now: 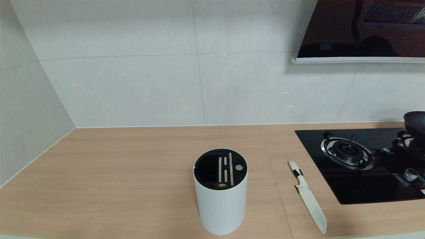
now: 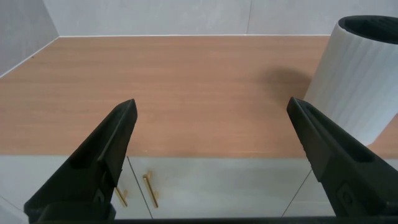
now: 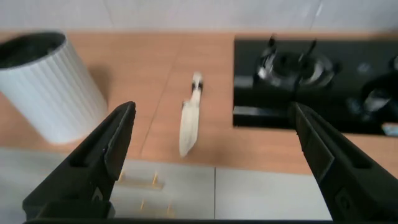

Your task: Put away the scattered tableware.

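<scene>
Here, pale grey wall tiles (image 1: 132, 83) fill the upper half of the head view and turn a corner at the left. Under them the wooden bench (image 1: 132, 172) runs the full width of the frame. One dark range hood (image 1: 362, 30) hangs at the upper right, and below it one black gas hob (image 1: 365, 191) is set into the bench at the right. It has two burners; the left one (image 1: 347, 152) is bare, and a single dark pot (image 1: 415, 121) sits at the right edge of the frame over the other.

One white ribbed knife holder (image 1: 220, 199) stands upright at the lower centre, its black top cut with narrow slots. The one knife (image 1: 307, 196) lies flat on the bench between holder and hob, touching neither. Its long axis runs from the wall towards the front edge, leaning slightly right. The handle is at the upper end and the tip at the lower right.

My left jaws are spread wide with nothing between them, and so are my right jaws. Both pairs are held in front of the bench, short of its front edge.
</scene>
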Robot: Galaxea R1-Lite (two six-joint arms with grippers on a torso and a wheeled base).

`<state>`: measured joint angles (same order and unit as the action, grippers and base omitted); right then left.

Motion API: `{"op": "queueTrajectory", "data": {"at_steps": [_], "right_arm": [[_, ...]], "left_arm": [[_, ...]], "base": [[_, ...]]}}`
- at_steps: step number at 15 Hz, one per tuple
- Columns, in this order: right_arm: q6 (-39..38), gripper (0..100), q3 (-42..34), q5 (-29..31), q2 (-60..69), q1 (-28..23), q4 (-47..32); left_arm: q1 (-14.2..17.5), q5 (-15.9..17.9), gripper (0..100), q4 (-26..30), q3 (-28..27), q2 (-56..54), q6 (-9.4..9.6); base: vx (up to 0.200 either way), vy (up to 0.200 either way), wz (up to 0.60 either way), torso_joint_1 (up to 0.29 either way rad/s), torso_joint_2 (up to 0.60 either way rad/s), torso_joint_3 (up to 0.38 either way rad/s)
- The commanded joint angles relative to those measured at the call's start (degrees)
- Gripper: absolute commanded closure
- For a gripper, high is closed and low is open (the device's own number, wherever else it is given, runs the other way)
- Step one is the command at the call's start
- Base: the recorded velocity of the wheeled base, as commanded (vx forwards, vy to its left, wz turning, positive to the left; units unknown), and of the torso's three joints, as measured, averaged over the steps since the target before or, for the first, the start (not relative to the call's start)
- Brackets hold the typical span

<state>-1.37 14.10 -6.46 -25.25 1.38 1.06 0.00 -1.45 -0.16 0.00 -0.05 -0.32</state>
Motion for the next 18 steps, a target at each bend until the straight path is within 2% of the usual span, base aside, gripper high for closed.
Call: {"op": "queueTrajectory", "data": {"at_steps": [1, 3, 4, 8, 12, 13, 17, 18], "right_arm": [[-1.2, 0, 3.6, 0.1, -18.3, 7.1, 2.3], [-2.3, 0, 3.6, 0.1, -24.1, 10.3, 6.8], [-2.3, 0, 3.7, 0.0, -30.6, 11.5, 11.6], [-2.1, 0, 8.8, 0.1, -46.1, 12.1, 17.8], [-2.0, 0, 13.2, 0.1, -55.6, 12.2, 21.6], [-2.0, 0, 13.8, 0.6, -60.2, 12.4, 25.1], [-1.7, 0, 13.2, 8.7, -69.1, 16.8, 30.9], [-1.8, 0, 13.3, 9.0, -70.5, 17.1, 31.3]], "left_arm": [[0.0, 0.0, 0, 0.0, 0.0, 0.0, -0.03], [0.0, 0.0, 0, 0.0, 0.0, 0.0, -0.03], [0.0, 0.0, 0, 0.0, 0.0, 0.0, -0.03], [0.0, 0.0, 0, 0.0, 0.0, 0.0, -0.12], [0.0, 0.0, 0, 0.0, 0.0, 0.0, -0.12], [0.0, 0.0, 0, 0.0, 0.0, 0.0, -0.12], [0.0, 0.0, 0, 0.0, 0.0, 0.0, -0.12], [0.0, 0.0, 0, 0.0, 0.0, 0.0, -0.12]], "base": [[0.000, 0.000, 0.00, 0.000, 0.00, 0.000], [0.000, 0.000, 0.00, 0.000, 0.00, 0.000], [0.000, 0.000, 0.00, 0.000, 0.00, 0.000], [0.000, 0.000, 0.00, 0.000, 0.00, 0.000], [0.000, 0.000, 0.00, 0.000, 0.00, 0.000], [0.000, 0.000, 0.00, 0.000, 0.00, 0.000], [0.000, 0.000, 0.00, 0.000, 0.00, 0.000], [0.000, 0.000, 0.00, 0.000, 0.00, 0.000]]}}
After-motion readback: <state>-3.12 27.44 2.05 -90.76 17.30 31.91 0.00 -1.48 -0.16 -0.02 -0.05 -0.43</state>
